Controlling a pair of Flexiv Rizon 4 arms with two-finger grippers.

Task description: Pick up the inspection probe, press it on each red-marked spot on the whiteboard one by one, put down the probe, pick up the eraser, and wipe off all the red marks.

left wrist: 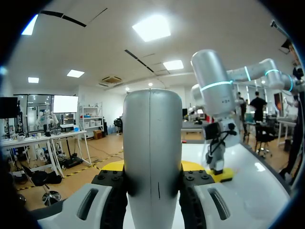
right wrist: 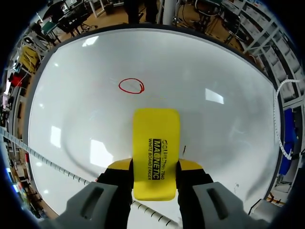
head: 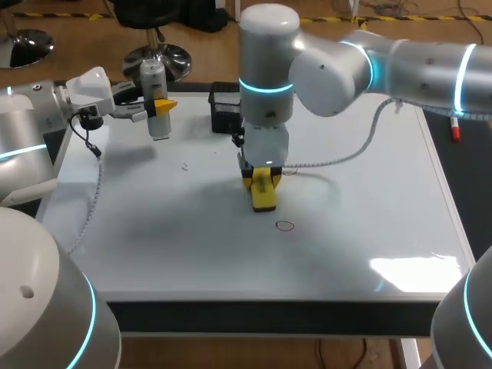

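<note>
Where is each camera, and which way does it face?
Head: above and behind, looking down on the whiteboard; left arm, right arm show.
Left wrist: on that arm, facing across the whiteboard; left hand grips probe.
Right wrist: looks down past right hand and eraser at the red circle.
Shared: eraser and circle, head and right wrist.

The table is basically one big white whiteboard (head: 154, 246), glossy with some glare. One small red circle (head: 285, 225) is drawn near the middle. A black mesh basket (head: 224, 108) sits at the far edge, with a few tiny white specks (head: 185, 165) to its left.
</note>
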